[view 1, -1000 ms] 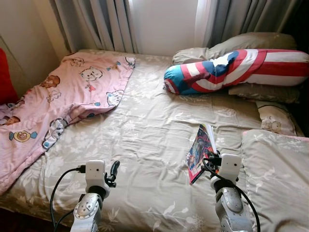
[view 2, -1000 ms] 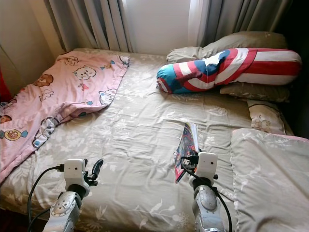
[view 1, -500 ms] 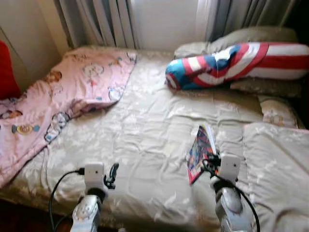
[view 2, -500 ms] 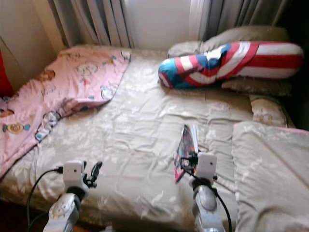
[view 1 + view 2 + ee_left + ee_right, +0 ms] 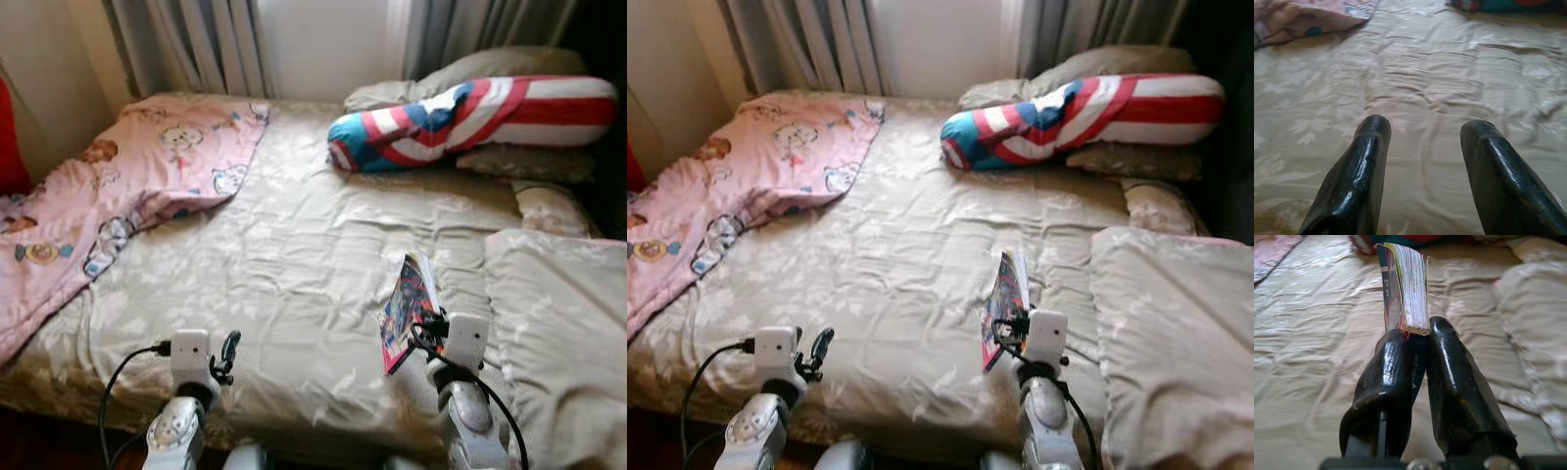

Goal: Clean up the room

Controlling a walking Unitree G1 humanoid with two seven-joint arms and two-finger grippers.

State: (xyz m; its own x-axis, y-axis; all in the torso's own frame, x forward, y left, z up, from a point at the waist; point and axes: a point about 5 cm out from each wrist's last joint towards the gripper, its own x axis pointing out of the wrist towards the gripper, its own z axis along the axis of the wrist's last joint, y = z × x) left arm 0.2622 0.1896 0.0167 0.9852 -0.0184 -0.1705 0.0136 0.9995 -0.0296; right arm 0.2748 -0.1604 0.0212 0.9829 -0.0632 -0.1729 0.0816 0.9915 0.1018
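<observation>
While the whole view has slid since a second ago, with more of the bed's near edge and a strip of dark floor now showing below it, the things on the bed keep their places, so the camera has drawn back rather than anything shifting. Far left, the pink cartoon blanket (image 5: 127,186) lies rumpled across the beige bed (image 5: 294,255). The left gripper (image 5: 228,352) hangs over the near edge, its fingers (image 5: 1359,166) spread with nothing between them. Right of centre, the book (image 5: 407,304) stands on edge, lifted clear of the cover, pinched at its lower end by the right gripper (image 5: 1418,382). Beyond it the striped bolster (image 5: 470,122) rests against the pillows, and a beige quilt (image 5: 558,323) lies far right. Judgement: the book is secured and the robot is backing off to carry it elsewhere; blanket and pillows remain untidied.
</observation>
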